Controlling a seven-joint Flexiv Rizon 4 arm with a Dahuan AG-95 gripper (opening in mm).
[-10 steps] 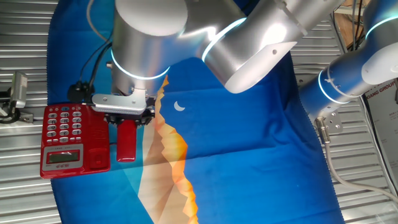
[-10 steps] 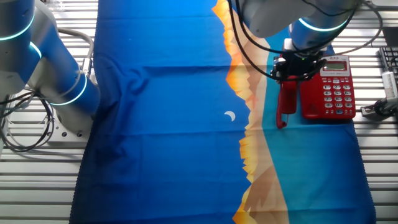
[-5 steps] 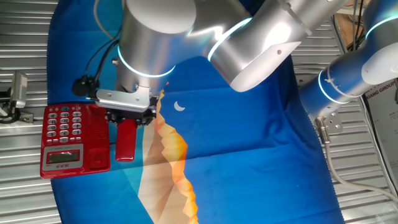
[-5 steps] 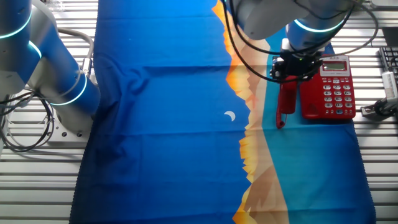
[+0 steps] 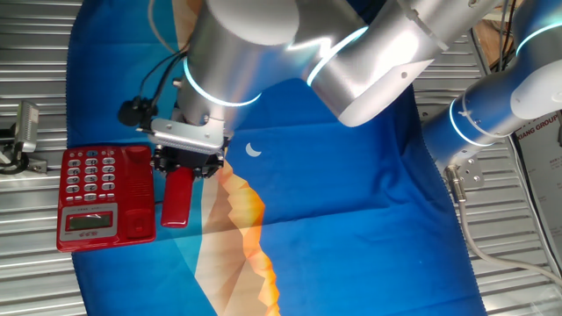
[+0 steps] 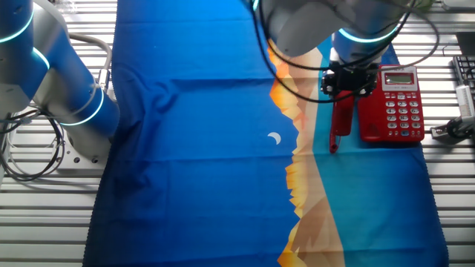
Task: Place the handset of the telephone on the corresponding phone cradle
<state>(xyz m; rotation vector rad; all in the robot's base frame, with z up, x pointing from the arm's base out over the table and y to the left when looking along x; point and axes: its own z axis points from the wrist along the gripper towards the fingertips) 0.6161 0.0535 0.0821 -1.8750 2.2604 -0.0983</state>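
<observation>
One fixed view: gripper (image 5: 186, 163) jaws clamped on handset (image 5: 176, 198), beside cradle (image 5: 138, 189); next, shift over, lower.

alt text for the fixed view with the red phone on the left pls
A silver robot arm's claw grips one end of a long glossy red plastic handset, held beside a red desk telephone with grey-white keypad buttons, not yet on its cradle. Both sit over a blue cloth with an orange mountain print on a slatted metal table.
</observation>
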